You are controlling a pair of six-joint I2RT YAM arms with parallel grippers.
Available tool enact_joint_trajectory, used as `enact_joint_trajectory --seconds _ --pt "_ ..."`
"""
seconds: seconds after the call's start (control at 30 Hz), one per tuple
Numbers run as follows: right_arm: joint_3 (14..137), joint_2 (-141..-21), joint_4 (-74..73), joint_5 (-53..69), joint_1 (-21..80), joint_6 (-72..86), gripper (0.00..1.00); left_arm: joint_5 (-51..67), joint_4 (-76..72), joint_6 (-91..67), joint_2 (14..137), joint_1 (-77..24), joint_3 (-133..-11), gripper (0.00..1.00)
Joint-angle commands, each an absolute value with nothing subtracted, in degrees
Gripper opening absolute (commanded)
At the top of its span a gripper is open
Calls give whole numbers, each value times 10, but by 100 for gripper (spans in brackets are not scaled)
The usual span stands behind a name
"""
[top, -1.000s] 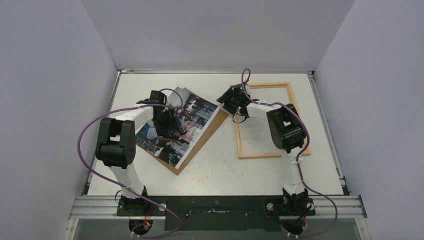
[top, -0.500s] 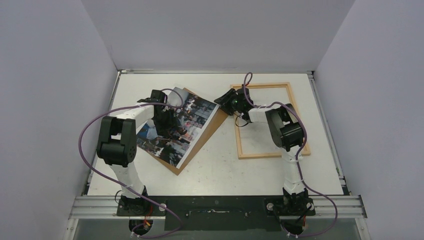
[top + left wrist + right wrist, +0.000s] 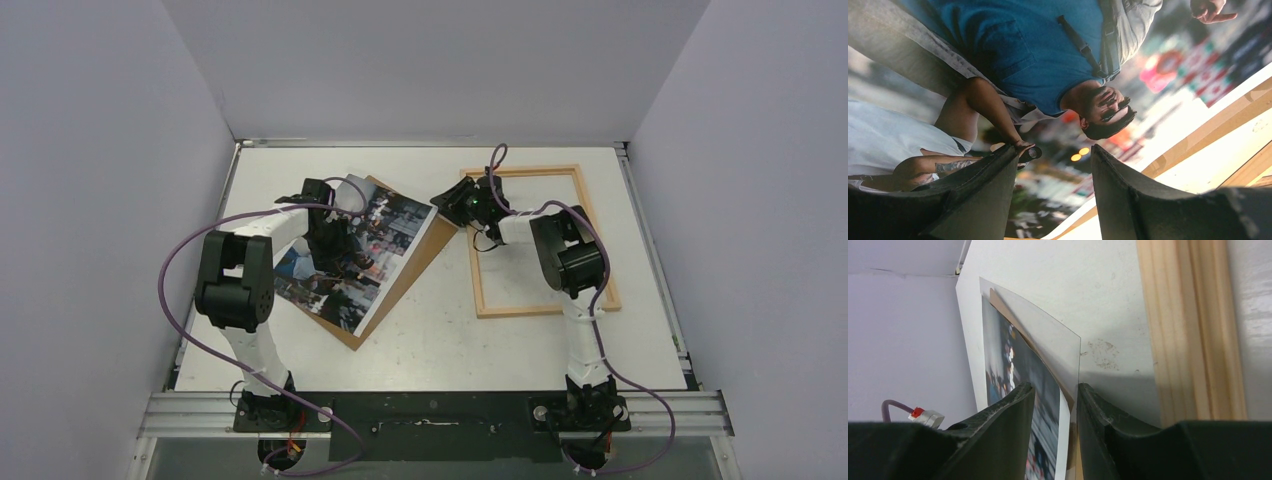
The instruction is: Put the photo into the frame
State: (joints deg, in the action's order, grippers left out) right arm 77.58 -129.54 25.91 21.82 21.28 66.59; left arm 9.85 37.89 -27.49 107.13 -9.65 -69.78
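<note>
In the top view the photo (image 3: 385, 245) lies tilted at centre left, face up on a brown backing board (image 3: 421, 255). The board shows past the photo's right and lower edges. The photo is not in the frame (image 3: 520, 311), which lies flat on the surface (image 3: 440, 340) at centre right. The pale surface shows through the frame's opening. So the main step is not yet done. By the look of it, the photo has to be lifted off the board, carried to the right and laid inside the bars.

The left fingers (image 3: 978, 200) stand partly apart over the middle of the print, with nothing between them. Whether their tips press on the photo cannot be told.

Farther back, the right fingers (image 3: 998, 435) straddle the photo's right corner with a narrow gap. The corner seems to curl up off the board there. The thin edge runs through that gap beside one finger, and no clamp on it shows.

The left arm hides the photo's upper left part, and the right arm crosses the frame's right side. Whether the frame has a ledge or a back is unclear.
</note>
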Motion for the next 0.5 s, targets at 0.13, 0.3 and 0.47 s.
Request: enact_joint_trajectory --seconds 0.13,0.3,0.47 --pt "809 -1306 305 266 200 664 34 88 367 -248 1125 -98 -692 55" --pt "804 -1307 318 274 201 666 29 96 365 -248 1121 -98 -690 55" --pt "812 -1310 321 275 202 660 20 98 368 -247 1126 -98 -692 55"
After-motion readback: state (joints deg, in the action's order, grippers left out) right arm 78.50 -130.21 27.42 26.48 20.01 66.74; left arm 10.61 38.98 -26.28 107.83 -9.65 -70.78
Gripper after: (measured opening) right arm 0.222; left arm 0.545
